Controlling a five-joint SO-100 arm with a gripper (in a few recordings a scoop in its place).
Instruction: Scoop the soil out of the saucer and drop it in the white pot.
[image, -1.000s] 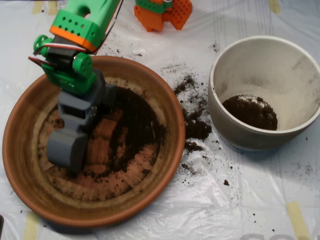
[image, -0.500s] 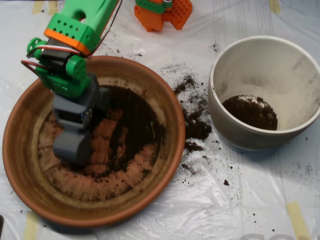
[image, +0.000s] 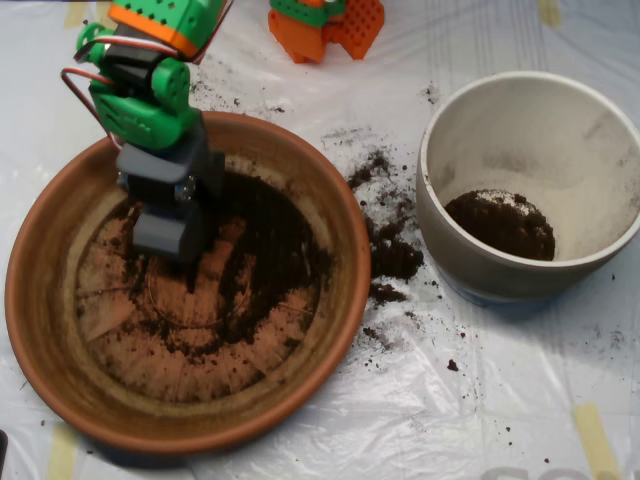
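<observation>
Your tool (image: 165, 235), whose grip I cannot tell, hangs over the upper left of the saucer (image: 60, 380); dig it into the thick soil (image: 275, 245) right of centre, then carry it level to the white pot (image: 480, 110).

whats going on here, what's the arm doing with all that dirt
A green and orange robot arm has its grey scoop down inside the terracotta saucer, over the upper left of the soil spread there. A small heap of soil already lies in the white pot on the right. Spilled soil dots the plastic sheet between the two. Much of the saucer's floor is scraped bare, but a dark patch remains.
</observation>
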